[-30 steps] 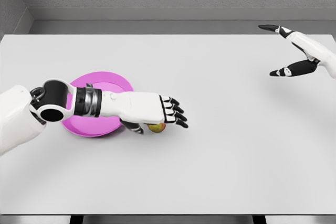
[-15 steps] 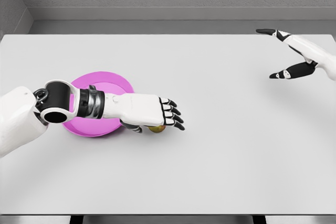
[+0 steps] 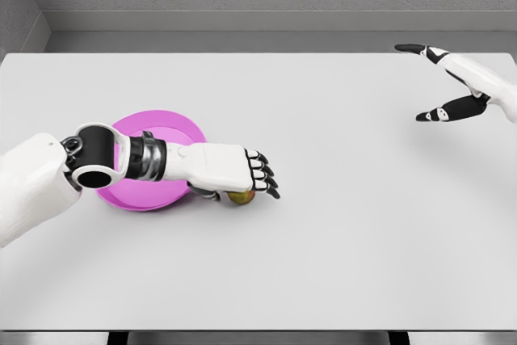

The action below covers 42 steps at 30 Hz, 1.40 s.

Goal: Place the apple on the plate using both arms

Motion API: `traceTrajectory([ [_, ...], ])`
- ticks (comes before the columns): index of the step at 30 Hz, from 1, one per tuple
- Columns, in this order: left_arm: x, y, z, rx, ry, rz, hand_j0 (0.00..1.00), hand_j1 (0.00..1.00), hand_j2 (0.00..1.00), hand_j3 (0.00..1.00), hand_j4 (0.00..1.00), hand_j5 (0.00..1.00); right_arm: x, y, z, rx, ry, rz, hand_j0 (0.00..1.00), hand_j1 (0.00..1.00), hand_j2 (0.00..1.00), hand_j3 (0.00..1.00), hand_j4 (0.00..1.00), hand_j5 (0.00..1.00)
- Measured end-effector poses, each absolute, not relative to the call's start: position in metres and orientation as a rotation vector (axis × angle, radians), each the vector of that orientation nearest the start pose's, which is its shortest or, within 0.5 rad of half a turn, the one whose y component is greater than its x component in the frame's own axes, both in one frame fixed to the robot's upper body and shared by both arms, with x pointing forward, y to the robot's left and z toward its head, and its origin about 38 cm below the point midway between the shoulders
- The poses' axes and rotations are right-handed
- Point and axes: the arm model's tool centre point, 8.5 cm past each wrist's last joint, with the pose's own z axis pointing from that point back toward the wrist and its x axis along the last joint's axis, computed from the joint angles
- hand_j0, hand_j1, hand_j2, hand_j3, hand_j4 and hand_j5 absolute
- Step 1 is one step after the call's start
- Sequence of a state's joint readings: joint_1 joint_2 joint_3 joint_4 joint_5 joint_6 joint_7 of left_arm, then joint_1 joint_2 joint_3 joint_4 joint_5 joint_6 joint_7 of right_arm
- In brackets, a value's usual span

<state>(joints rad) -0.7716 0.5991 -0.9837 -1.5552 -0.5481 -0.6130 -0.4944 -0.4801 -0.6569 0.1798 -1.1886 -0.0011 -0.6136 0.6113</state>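
Observation:
A yellow-green apple [image 3: 241, 197] lies on the grey table just right of the pink plate [image 3: 157, 128]. My left hand [image 3: 239, 187] covers the apple from above, the fingers curled down over its far side and the thumb against its left side. Only the apple's lower edge shows under the palm. The left forearm crosses over the plate's middle. My right hand [image 3: 418, 83] hovers far off at the table's back right corner, fingers spread and holding nothing.
The table's [image 3: 323, 264] front edge runs along the bottom of the view. A grey wall rises behind its far edge.
My left hand has drawn slightly left and its fingers have curled tighter over the apple. The right hand has barely shifted.

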Motion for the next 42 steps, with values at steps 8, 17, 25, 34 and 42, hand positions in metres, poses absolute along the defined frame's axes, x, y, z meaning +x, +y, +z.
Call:
traceTrajectory([
  [8,0.395,0.138,0.160,-0.153,1.666,2.878,0.89,0.89,0.89,0.89,0.89,0.89,0.448,-0.384,0.212,-0.212,-1.734,1.324,1.00,1.00,1.00,1.00,1.00,1.00],
  [17,0.394,0.137,0.158,-0.151,1.655,2.881,0.82,0.82,0.82,0.82,0.82,0.82,0.448,-0.384,0.212,-0.213,-1.734,1.325,1.00,1.00,1.00,1.00,1.00,1.00],
  [25,0.393,0.137,0.156,-0.144,1.646,2.885,0.75,0.75,0.75,0.75,0.75,0.75,0.448,-0.384,0.212,-0.212,-1.734,1.324,1.00,1.00,1.00,1.00,1.00,1.00],
  [34,0.392,0.138,0.155,-0.141,1.637,2.892,0.63,0.63,0.63,0.63,0.63,0.63,0.447,-0.385,0.213,-0.215,-1.732,1.326,1.00,1.00,1.00,1.00,1.00,1.00],
  [42,0.392,0.139,0.154,-0.139,1.633,2.895,0.56,0.56,0.56,0.56,0.56,0.56,0.447,-0.386,0.213,-0.216,-1.731,1.327,1.00,1.00,1.00,1.00,1.00,1.00],
])
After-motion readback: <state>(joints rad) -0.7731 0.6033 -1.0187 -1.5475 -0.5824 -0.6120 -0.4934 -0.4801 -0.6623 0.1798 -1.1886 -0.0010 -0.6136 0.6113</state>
